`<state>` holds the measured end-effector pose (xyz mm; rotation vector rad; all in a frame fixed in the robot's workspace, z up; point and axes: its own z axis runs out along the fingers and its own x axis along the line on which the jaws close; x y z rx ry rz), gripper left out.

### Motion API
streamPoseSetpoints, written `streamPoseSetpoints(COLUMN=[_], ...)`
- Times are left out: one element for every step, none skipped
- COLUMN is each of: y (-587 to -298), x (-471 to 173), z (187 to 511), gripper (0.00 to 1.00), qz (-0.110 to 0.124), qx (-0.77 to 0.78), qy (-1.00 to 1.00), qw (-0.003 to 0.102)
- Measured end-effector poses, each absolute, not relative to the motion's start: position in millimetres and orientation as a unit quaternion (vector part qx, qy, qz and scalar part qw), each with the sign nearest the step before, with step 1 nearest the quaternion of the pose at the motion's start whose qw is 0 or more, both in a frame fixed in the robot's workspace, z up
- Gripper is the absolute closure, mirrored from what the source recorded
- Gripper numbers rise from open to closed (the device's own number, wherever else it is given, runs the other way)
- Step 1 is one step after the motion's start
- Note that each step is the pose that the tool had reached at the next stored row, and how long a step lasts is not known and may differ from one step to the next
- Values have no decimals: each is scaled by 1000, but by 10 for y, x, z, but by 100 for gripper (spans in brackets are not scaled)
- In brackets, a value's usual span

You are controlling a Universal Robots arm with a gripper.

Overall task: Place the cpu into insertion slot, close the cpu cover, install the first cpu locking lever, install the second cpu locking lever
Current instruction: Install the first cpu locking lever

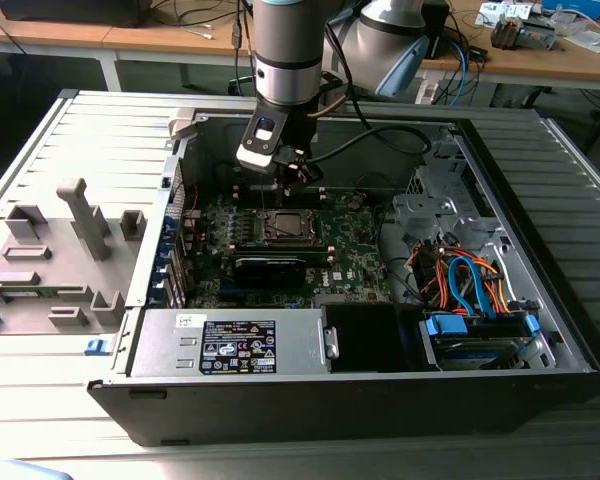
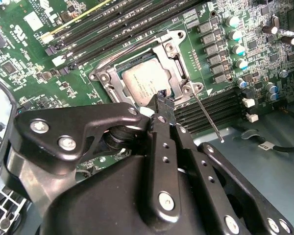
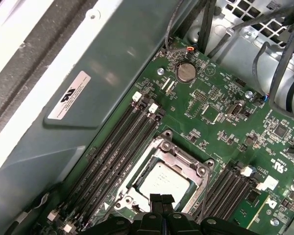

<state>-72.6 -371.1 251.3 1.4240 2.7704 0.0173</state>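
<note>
The gripper [image 1: 298,182] hangs inside the open case [image 1: 500,150], low over the board [image 1: 355,250] and just above the far edge of the slot [image 1: 287,226]. In both wrist views its jaws are together, with nothing seen between them, and the tips [image 2: 161,96] [image 3: 161,199] sit at the rim of the cover [image 2: 176,61], close to one corner; whether they touch it cannot be told. The cpu [image 2: 146,82] [image 3: 162,183] lies flat in the slot, its grey top showing through the cut-out of the cover [image 3: 183,159], which lies down around it. In the second wrist view a thin metal lever [image 2: 208,120] runs from the corner of the slot out across the memory slots [image 2: 220,100], its end over the case floor.
</note>
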Motion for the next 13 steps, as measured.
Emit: streamPoseSetpoints(y=[-3711,-3711,-3711,-3711,-3711,-3711,-3711,-3711,-3711,-3711,-3711,-3711,-3711], x=[-726,-726,-726,-726,-726,-726,-726,-726,-726,-726,-726,-726,-726], z=[2513,2513,2514,2513,2513,2514,2514,2513,2513,2513,2513,2513,2513], gripper=[89,89,89,89,89,89,89,89,89,89,89,89,89], qz=[6,6,6,6,6,6,6,6,6,6,6,6,6], qx=[456,456,455,454,452,450,445,438,435,433,432,432,431], qy=[890,890,890,891,892,893,895,899,900,902,902,902,902], qw=[13,13,13,13,13,13,13,13,13,13,13,13,13])
